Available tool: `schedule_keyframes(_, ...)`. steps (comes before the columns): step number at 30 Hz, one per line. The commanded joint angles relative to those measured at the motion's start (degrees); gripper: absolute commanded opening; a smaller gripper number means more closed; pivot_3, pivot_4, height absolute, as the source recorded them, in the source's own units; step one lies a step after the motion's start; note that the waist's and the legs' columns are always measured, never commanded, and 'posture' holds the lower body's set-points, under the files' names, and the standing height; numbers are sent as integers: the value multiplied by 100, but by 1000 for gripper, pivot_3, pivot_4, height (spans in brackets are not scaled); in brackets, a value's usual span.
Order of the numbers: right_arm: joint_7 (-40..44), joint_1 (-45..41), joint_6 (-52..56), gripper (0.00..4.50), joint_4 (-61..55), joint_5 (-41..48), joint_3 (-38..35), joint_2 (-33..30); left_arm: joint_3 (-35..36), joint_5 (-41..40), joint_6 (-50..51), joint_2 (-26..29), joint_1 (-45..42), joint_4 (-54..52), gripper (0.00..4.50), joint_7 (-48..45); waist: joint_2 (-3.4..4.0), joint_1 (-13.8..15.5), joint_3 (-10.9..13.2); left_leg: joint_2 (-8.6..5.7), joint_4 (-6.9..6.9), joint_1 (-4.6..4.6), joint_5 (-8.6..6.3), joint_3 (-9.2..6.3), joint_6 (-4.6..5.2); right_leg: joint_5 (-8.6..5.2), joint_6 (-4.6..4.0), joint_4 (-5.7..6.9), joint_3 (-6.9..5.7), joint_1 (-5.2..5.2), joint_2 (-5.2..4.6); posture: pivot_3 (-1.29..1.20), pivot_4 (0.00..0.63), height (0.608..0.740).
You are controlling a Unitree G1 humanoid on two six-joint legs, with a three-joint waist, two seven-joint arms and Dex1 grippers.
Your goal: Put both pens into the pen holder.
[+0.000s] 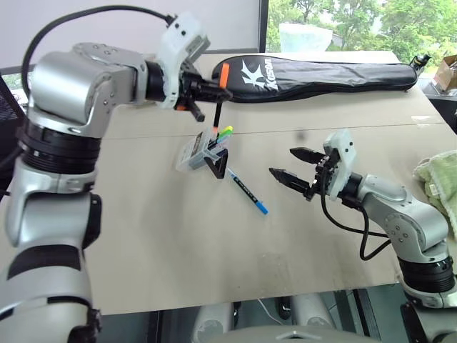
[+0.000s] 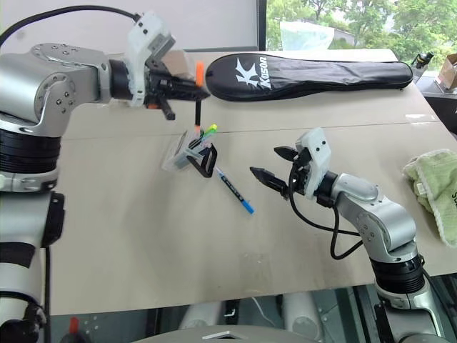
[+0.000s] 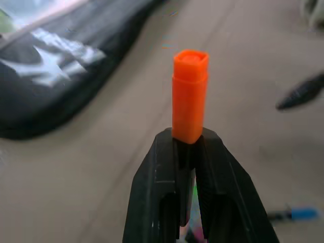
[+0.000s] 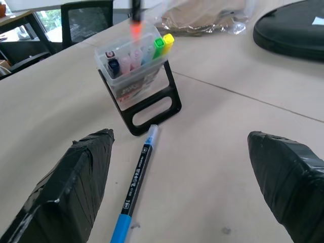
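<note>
My left gripper is shut on the marker with orange ends and holds it upright over the pen holder. The marker's lower orange end is at the holder's open top. The holder is a clear box on a black stand, with several pens and a yellow-green highlighter in it. The dark pen with a blue cap lies flat on the table just right of the holder. My right gripper hovers open to the right of that pen, pointing at it, with nothing between its fingers.
A long black racket bag lies across the far side of the table. A green towel sits at the right edge. A clear bag of brown cardboard lies beyond the holder. Bare tabletop runs toward the near edge.
</note>
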Motion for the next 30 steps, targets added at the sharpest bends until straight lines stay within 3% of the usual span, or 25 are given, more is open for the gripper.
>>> schedule_keyframes(1, -53, 45, -202, 4462, -140, -86, 75, 93, -166, 122, -86, 118, -252, -232, 0, -627, 0, 32, 0, 2, 5, 1, 0, -1, 0, 0, -1, 8, 0, 0, 0, 0, 150, 740)
schedule_keyframes(12, 224, 511, -754, 4462, -665, -437, 187, -214, -511, 1560, -2212, -225, 193, -224, 0, -823, -1, 37, -1, 0, 43, -5, 5, 2, -8, -1, -1, 25, 6, 2, -3, 0, 150, 740)
schedule_keyframes(19, 534, 658, -1140, 4462, -1148, -35, -214, -290, -432, 1936, -2460, -221, 445, -337, 0, -907, -2, 39, -1, 1, 44, -3, 0, 0, 0, 0, -1, 31, 4, 2, 0, 0, 150, 740)
schedule_keyframes(25, 754, 624, -1151, 4462, -1228, 851, -609, -176, -360, 2150, -2480, -275, 540, -377, 0, -926, -4, 40, -3, 1, 52, -2, -2, -1, 2, 0, -1, 36, 4, 5, -2, 0, 150, 740)
schedule_keyframes(30, 883, 784, -1339, 4462, -1434, 846, -785, -478, -349, 2223, -2471, -255, 553, -374, 0, -994, -5, 43, -3, 1, 53, -1, -2, -1, 3, 0, -1, 40, 4, 5, -2, 0, 150, 740)
